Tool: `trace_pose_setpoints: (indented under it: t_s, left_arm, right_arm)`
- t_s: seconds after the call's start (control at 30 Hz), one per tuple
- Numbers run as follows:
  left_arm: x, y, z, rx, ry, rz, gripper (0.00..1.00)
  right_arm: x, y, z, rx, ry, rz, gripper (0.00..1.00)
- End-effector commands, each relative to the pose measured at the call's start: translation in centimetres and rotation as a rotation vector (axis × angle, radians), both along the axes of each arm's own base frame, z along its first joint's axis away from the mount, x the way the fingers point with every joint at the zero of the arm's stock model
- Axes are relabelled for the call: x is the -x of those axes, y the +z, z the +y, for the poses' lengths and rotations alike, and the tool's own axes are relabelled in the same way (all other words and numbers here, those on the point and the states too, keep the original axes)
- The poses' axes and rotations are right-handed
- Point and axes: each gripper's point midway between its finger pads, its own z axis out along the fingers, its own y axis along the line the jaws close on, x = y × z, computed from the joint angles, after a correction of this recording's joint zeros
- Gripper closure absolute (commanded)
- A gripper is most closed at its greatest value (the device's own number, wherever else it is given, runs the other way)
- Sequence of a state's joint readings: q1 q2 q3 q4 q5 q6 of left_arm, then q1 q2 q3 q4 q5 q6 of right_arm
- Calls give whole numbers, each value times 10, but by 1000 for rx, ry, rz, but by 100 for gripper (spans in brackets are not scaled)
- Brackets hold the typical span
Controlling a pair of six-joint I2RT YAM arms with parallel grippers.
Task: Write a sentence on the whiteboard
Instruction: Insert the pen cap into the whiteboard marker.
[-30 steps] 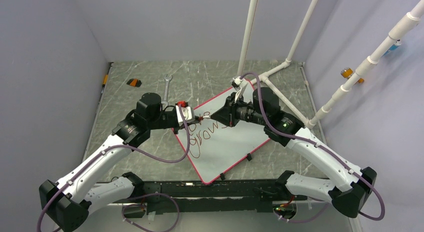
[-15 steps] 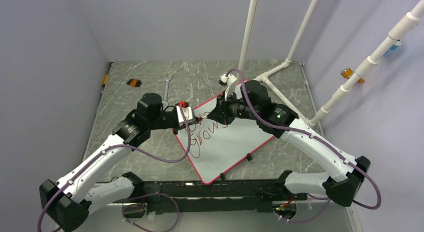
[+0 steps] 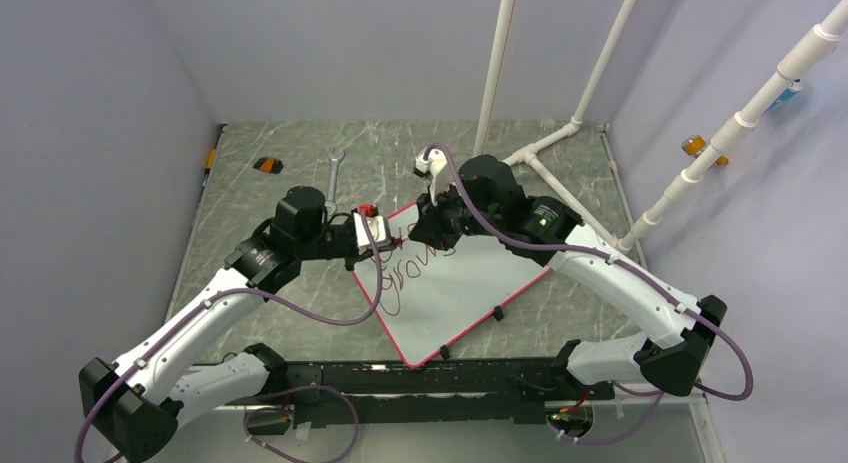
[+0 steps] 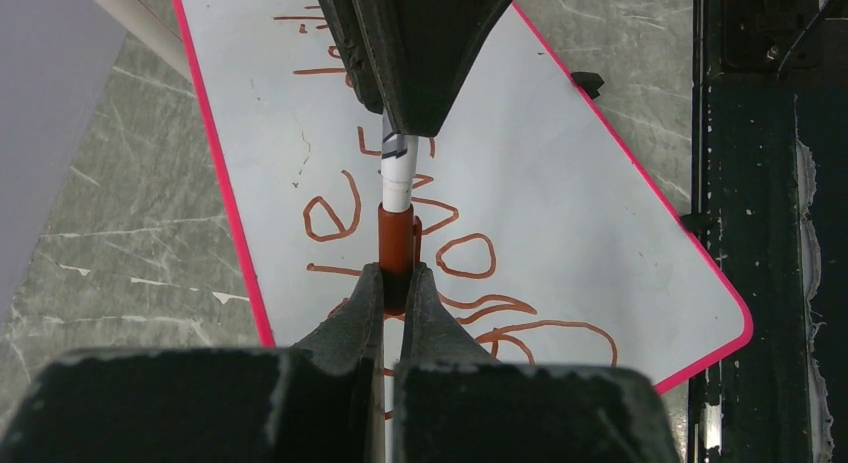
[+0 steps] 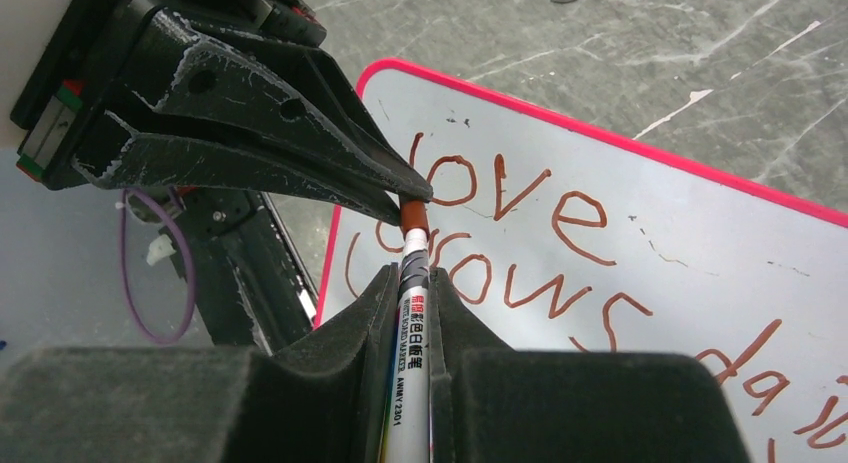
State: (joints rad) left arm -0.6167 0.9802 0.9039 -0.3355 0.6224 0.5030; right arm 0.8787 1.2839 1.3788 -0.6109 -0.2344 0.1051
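Top external view: left arm (image 3: pixel 200 318) and right arm (image 3: pixel 615 283) bend inward, meeting over the whiteboard (image 3: pixel 470 293); left gripper (image 4: pixel 396 278) pinches the red cap (image 4: pixel 396 238), right gripper (image 5: pixel 413 283) pinches the marker (image 5: pixel 411 343).

Both arms angled inward, the two sets of fingers tip to tip.
The left arm (image 3: pixel 205 318) is bent at the elbow with its wrist pointing right. The left gripper (image 4: pixel 395 279) has its fingers closed on the red cap (image 4: pixel 396 238). The right arm (image 3: pixel 615 278) extends leftward. The right gripper (image 5: pixel 412 283) has its fingers clamped on the marker (image 5: pixel 411 338).
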Motion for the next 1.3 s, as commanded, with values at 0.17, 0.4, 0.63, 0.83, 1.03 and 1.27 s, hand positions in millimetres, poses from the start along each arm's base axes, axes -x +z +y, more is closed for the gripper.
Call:
trace_pose_setpoints:
  t_s: [0.17,0.4,0.63,0.83,1.03,1.27]
  left_arm:
    - [28,41,-19,120,-186,-70,100]
    - [44,46,-22,150,-267,-54,100]
    - [45,49,-21,161,-263,-62,100]
    - [36,53,-17,162,-200,-97,100]
    - [30,62,-12,184,-142,-150,100]
    - [26,71,-6,216,-100,-195,100]
  right_arm:
    - [-4,5,11,44,123,-147,100]
    - [3,-6,18,80,217,-208,100]
    - [5,-14,22,86,239,-226,100]
    - [-1,-24,24,92,167,-161,100]
    - [1,-21,32,34,86,-36,100]
    - [6,-31,50,-39,11,115,100]
